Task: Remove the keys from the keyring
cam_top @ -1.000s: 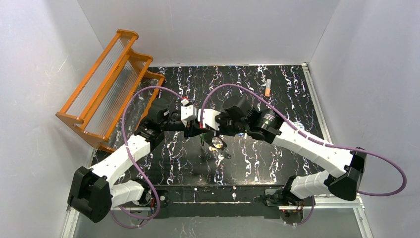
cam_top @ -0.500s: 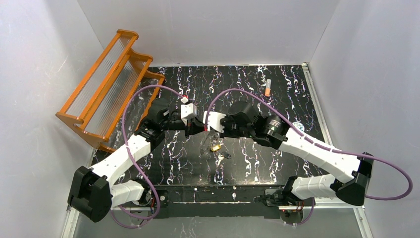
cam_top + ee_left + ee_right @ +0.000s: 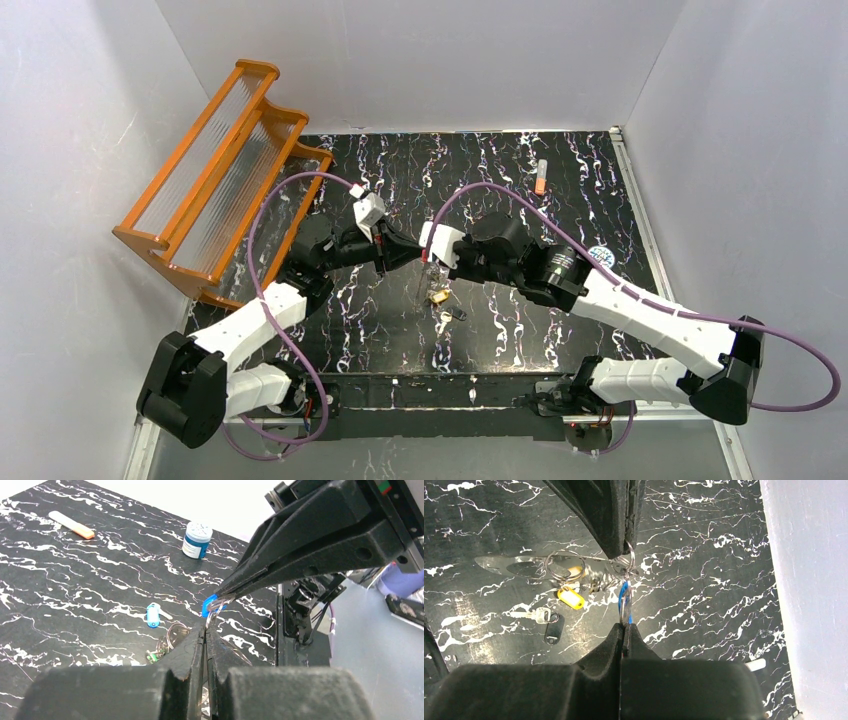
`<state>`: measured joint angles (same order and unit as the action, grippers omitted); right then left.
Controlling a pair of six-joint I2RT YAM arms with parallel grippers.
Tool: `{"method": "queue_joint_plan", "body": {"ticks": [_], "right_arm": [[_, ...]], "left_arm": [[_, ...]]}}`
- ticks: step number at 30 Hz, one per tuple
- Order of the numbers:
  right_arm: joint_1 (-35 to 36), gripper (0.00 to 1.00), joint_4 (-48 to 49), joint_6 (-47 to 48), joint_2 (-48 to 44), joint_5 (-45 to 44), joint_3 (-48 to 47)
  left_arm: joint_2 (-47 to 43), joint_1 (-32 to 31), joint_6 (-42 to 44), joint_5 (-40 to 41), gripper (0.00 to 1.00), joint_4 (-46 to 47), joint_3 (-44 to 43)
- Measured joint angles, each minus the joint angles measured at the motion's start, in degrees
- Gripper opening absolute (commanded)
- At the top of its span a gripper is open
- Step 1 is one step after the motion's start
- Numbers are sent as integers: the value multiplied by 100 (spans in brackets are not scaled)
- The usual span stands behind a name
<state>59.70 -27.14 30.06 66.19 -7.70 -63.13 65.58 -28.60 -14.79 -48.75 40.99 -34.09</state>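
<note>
My left gripper (image 3: 414, 256) and right gripper (image 3: 429, 259) meet tip to tip above the table's middle. In the right wrist view the left gripper (image 3: 626, 549) comes down from the top, shut on the keyring (image 3: 524, 566), a thin grey loop seen edge-on with small rings. My right gripper (image 3: 625, 626) is shut on a blue-headed key (image 3: 623, 597) hanging from it. A yellow-headed key (image 3: 570, 599) lies on the table below. In the left wrist view my left gripper (image 3: 206, 626) is shut, and the right gripper (image 3: 218, 595) pinches the blue head (image 3: 207, 606).
A silver key with a black fob (image 3: 552, 630) lies on the table. A blue tag (image 3: 153, 615) and a green head (image 3: 155, 655) show below the grippers. The blue-and-white jar (image 3: 196, 533) and orange-and-white tube (image 3: 72, 525) lie beyond. An orange rack (image 3: 215, 180) stands far left.
Both grippers have barely moved and are still tip to tip. The key bunch hangs between them.
</note>
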Motion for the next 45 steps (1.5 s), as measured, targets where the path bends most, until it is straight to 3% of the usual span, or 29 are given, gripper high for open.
{"method": "queue_joint_plan", "body": {"ticks": [19, 30, 45], "right_arm": [[232, 1, 1132, -105, -66, -527, 767], [240, 1, 2223, -81, -560, -693, 1541], [-72, 1, 2586, -136, -649, 168, 1534]], "left_arm": [[-70, -13, -1593, 892, 0, 426, 238], [-76, -24, -2111, 664, 0, 1095, 413], [-74, 15, -2446, -4, 0, 2127, 553]]}}
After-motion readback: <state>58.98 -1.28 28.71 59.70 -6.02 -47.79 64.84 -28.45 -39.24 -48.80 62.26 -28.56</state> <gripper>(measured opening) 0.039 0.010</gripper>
